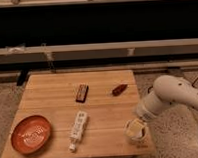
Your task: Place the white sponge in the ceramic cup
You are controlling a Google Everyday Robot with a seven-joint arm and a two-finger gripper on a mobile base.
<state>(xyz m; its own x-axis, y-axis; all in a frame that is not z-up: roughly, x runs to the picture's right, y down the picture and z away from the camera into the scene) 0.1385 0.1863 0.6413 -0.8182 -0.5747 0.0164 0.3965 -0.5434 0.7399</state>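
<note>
Camera view, the only one we have: the gripper is over the table (53, 91) at its front right corner, very close to both edges. The cream part showing there belongs to the gripper; we see no sponge in a cup. The gripper (140, 114) hangs in the air, at the end of the white arm (176, 92) that reaches in from the right. Its fingers are spread.


The plate (30, 134), at the front left corner, is well apart.
</note>
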